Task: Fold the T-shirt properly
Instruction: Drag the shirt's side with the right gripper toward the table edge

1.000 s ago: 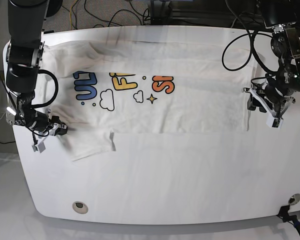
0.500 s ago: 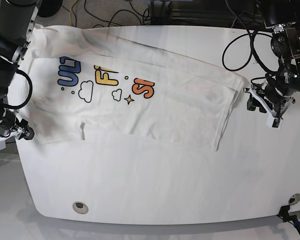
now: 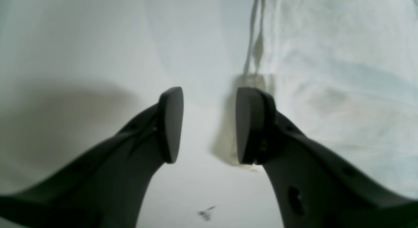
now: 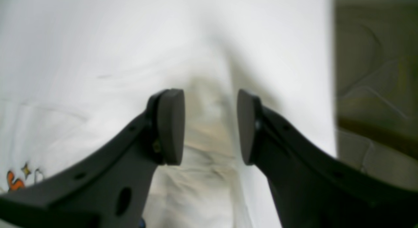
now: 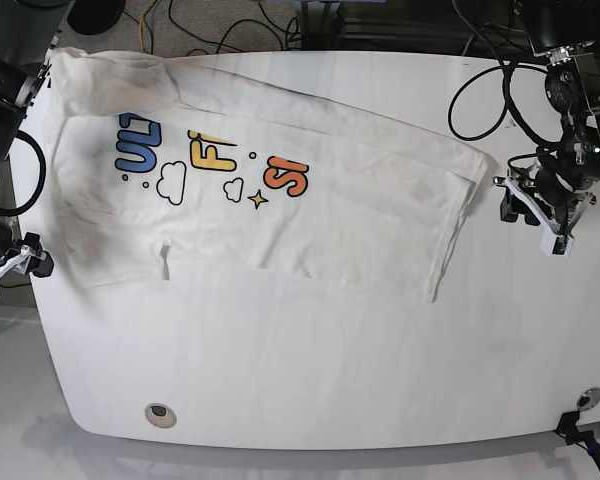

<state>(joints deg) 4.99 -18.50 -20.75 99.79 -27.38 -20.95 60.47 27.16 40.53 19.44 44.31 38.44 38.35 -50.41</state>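
With both tools, left tool (image 5: 538, 212) and right tool (image 5: 8, 268), parted and empty, your skewed T-shirt (image 5: 310, 190) overhanging the tabletop (image 5: 330, 370) edge could slip off.

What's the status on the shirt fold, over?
Both tools open, nothing held. T-shirt skewed on table, half folded, print up. Nothing blocking.

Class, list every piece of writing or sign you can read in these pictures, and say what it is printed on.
"UL", blue, cut off by a fold: on the T-shirt.
"FI", yellow, cut off likewise: same shirt.
"SI", orange, cut off likewise: same shirt.
Red mark at the table edge: too cropped to read.
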